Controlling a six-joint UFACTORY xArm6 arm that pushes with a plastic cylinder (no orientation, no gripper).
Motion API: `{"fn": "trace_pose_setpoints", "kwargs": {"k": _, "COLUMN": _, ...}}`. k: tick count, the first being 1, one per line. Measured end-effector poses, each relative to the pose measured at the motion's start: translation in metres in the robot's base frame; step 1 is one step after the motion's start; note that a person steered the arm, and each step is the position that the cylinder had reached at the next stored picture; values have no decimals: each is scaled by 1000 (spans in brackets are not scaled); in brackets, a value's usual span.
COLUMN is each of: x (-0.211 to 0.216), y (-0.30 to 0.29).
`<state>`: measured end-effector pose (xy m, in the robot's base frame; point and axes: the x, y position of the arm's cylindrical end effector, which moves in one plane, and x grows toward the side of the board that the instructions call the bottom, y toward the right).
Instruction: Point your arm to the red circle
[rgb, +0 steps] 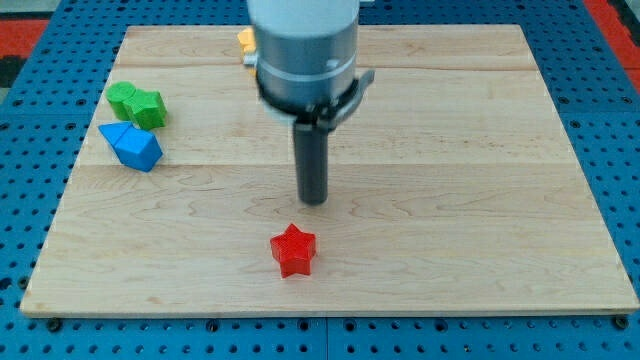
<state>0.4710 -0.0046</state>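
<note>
- Red circle, the block named in the task, is nowhere to be seen on the wooden counter; if it is there at all, it may lie behind the arm's body at the view's top, and that cannot be told.
- My tip rests near the middle of the counter, just above a red star and slightly to the view's right of it, close but with bare wood between them.
- The tool is a plain dark rod with no jaws to spread or close; it holds nothing and touches no block.
- A green block of uneven outline and a blue block with angled faces sit side by side near the view's left edge, well apart from my tip.
- A yellow block peeks out beside the arm at the view's top, its shape mostly hidden.
- By the look of it, the task is not yet done: the only red piece showing is a star, not a circle, so the target remains to be found and approached before any pointing can count.
</note>
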Motion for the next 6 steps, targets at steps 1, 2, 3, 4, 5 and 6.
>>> {"fn": "trace_pose_setpoints", "kwargs": {"k": 1, "x": -52, "y": 11}}
{"fn": "trace_pose_setpoints", "kwargs": {"k": 2, "x": -92, "y": 9}}
{"fn": "trace_pose_setpoints", "kwargs": {"k": 3, "x": -137, "y": 9}}
{"fn": "trace_pose_setpoints", "kwargs": {"k": 4, "x": -184, "y": 9}}
{"fn": "trace_pose_setpoints", "kwargs": {"k": 5, "x": -214, "y": -9}}
{"fn": "trace_pose_setpoints", "kwargs": {"k": 6, "x": -225, "y": -83}}
